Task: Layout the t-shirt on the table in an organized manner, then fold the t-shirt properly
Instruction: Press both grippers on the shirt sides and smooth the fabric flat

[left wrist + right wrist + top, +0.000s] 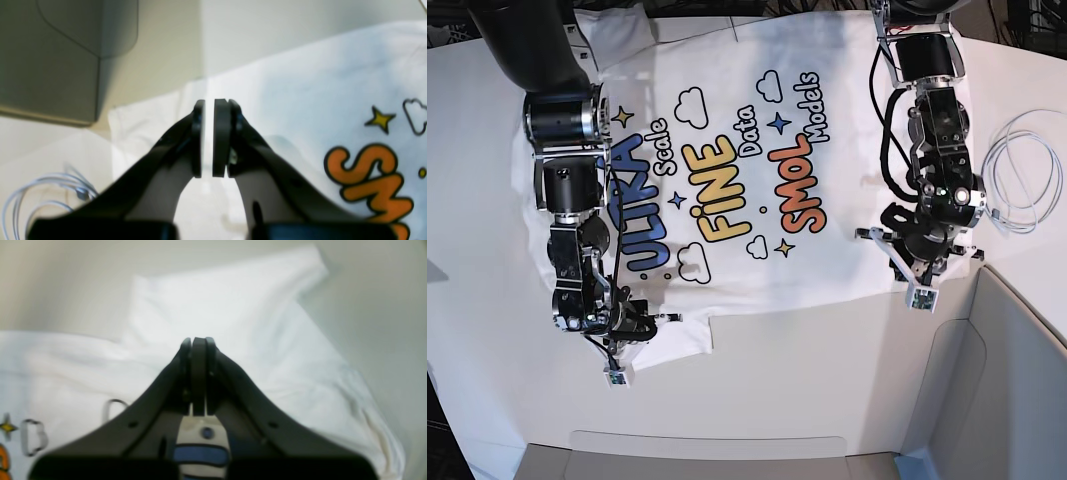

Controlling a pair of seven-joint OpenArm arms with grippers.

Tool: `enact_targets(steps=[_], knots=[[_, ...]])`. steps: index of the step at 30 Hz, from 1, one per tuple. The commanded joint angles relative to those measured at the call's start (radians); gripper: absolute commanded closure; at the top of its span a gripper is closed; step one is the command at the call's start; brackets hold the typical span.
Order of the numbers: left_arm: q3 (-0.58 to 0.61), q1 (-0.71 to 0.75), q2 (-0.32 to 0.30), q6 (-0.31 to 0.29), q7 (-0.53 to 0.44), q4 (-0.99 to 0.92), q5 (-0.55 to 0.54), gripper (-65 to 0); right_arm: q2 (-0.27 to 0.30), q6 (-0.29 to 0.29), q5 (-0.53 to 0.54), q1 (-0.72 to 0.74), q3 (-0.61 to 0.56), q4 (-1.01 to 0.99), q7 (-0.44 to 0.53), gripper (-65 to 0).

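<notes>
left end effector (207,138) slightly parted, released | right end effector (198,373) clenched, empty; both over t-shirt (727,130)

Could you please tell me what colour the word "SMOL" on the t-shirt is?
Orange with a dark outline; the "SMOL" lettering on the t-shirt shows best in the base view.
</notes>
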Motion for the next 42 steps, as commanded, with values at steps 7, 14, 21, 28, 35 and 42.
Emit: enact_targets(steps=[7,14,21,28,35,42], knots=[[0.003,0.092,-0.006,0.003,-0.017,0.158,0.000,-3.7,0.010,-0.139,-0.109,0.144,0.003,-0.268,0.185,0.0],[-0.004,0.181,-0.006,0.003,-0.017,0.233,0.000,-3.7,-0.007,-0.153,-0.169,0.219,0.003,-0.535,0.382,0.0],[-0.006,0.252,-0.007,0.003,-0.017,0.251,0.000,-3.7,-0.011,-0.153,-0.169,0.253,0.003,-0.610,0.507,0.0],[-0.007,0.272,-0.007,0.003,-0.005,0.268,0.000,-3.7,-0.010,-0.153,-0.170,0.305,0.003,-0.616,0.544,-5.2],[-0.044,0.263,-0.001,0.003,0.032,0.283,0.000,-3.9,-0.008,-0.148,-0.163,0.331,0.009,-0.512,0.541,-4.8],[-0.403,0.237,0.088,-0.004,0.089,0.288,-0.077,-5.4,0.045,-0.148,-0.086,-0.049,0.011,0.241,0.333,-3.4]])
